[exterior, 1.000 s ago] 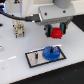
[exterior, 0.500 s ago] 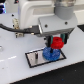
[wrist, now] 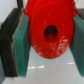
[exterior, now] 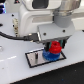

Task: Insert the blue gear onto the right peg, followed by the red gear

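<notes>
I see the pincer (exterior: 54, 48) pinching the red gear (exterior: 54, 47) directly above the blue gear (exterior: 52, 55) on the grey plate (exterior: 34, 59).

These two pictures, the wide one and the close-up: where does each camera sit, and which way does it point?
Exterior view: off the arm, above the white table, looking down at the grey black-edged rectangular plate and flat bright-blue toothed gear; the white arm and its gripper show.
Wrist view: on the arm's wrist, looking along the gripper at the round red plastic gear with a centre hole; the teal finger pads show.
Shared: the red gear, clamped in the gripper.
</notes>
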Robot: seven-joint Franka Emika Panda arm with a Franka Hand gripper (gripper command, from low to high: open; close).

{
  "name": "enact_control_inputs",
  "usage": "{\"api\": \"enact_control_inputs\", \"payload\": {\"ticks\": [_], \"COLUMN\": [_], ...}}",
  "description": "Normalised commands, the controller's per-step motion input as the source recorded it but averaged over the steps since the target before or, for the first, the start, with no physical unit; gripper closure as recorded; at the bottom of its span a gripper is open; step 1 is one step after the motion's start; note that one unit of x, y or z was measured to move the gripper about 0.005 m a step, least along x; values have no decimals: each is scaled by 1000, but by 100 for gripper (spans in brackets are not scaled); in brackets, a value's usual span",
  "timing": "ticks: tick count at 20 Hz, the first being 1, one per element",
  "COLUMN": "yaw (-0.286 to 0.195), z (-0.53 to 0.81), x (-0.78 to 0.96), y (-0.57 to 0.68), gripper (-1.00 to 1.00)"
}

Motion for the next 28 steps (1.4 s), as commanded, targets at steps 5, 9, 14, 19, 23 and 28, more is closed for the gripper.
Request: {"api": "enact_control_inputs", "payload": {"ticks": [5, 9, 14, 19, 23, 28], "yaw": [0, 0, 0, 0, 0, 0], "z": [3, 338, 187, 48, -113, -187], "x": [40, 6, -7, 77, 224, 207], "y": [-18, 1, -13, -62, -107, -129], "gripper": [100, 100, 100, 100, 100, 100]}}
